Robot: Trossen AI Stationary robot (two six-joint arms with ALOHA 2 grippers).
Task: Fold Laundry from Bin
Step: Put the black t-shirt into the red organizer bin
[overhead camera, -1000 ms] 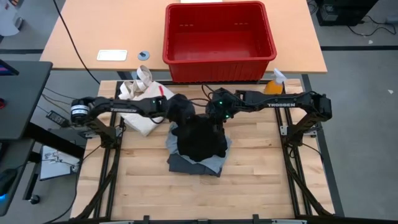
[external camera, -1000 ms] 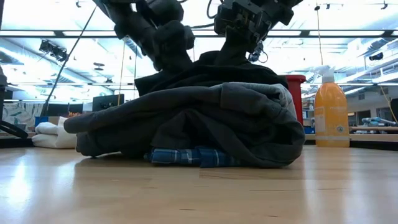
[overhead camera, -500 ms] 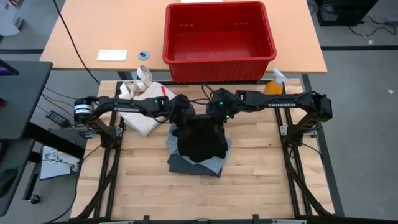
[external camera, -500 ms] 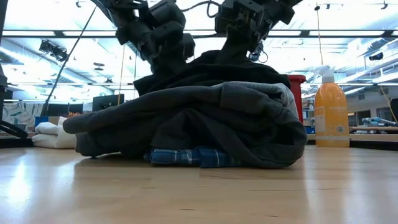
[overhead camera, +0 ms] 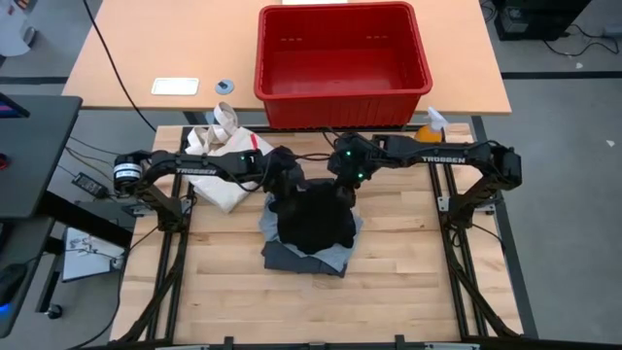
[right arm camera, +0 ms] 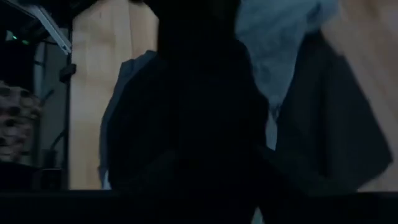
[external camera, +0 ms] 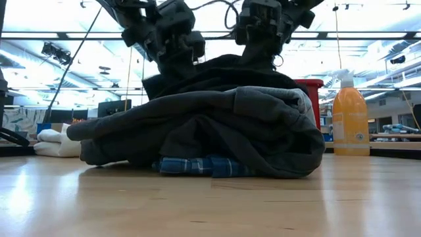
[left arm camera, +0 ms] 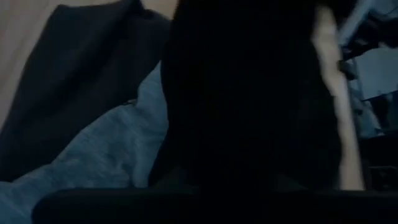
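The laundry lies in a pile at the middle of the table. A black piece (overhead camera: pixel 313 222) is on top, over a dark charcoal piece (external camera: pixel 230 125) and a light grey piece (left arm camera: pixel 106 162). A blue plaid shirt (external camera: pixel 197 164) is at the bottom. My left gripper (overhead camera: pixel 284 187) is down at the black piece's far left corner (external camera: pixel 172 66). My right gripper (overhead camera: pixel 342 185) hangs over its far right part (external camera: pixel 261 60). Black cloth fills both wrist views. The red bin (overhead camera: pixel 342 63) stands on the table beyond.
A cream tote bag (overhead camera: pixel 222 163) lies at the far left of the table. An orange spray bottle (overhead camera: pixel 429 129) stands at the far right corner. Bare wood (overhead camera: pixel 408 282) stretches in front of and beside the pile.
My left gripper has closed at the black piece's far left corner. My right gripper has opened a little. The pile has kept its shape.
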